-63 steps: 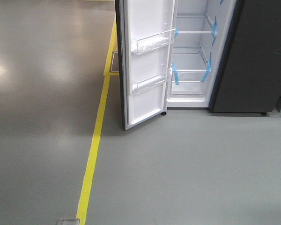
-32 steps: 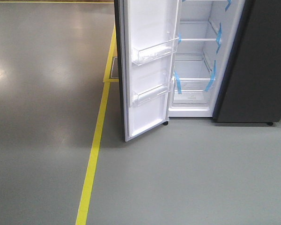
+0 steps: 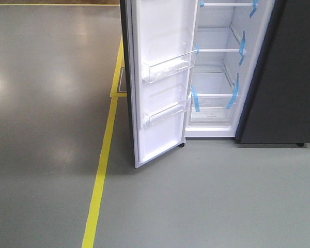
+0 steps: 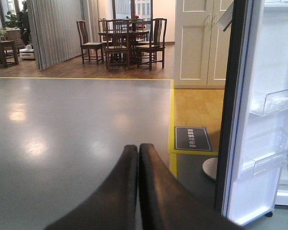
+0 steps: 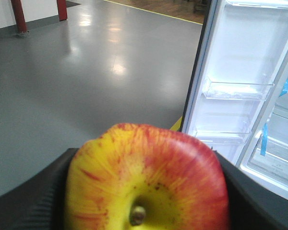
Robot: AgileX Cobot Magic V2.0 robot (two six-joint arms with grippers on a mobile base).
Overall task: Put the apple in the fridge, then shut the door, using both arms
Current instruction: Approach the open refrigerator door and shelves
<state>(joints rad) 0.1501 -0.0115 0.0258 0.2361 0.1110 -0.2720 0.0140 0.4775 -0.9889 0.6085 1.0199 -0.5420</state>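
Red streaked over yellow, the glossy round apple (image 5: 149,163) fills the right wrist view with its stem pit facing us. The right gripper (image 5: 145,206) clamps it between ribbed black fingers (image 5: 33,201), and it sits outside the tall fridge with the smooth white interior (image 3: 212,36). In the left wrist view we see the left gripper (image 4: 138,151) with its two smooth, curved black fingers pressed together and nothing between them. From the front we find the tall narrow door, white inside (image 3: 163,31), swung wide. It carries two clear plastic bins (image 3: 168,67) and stands upright on the polished grey floor (image 3: 51,103). Blue tape strips (image 3: 195,98) mark the thin white shelves. A matte yellow floor line (image 3: 101,181) runs beside the door.
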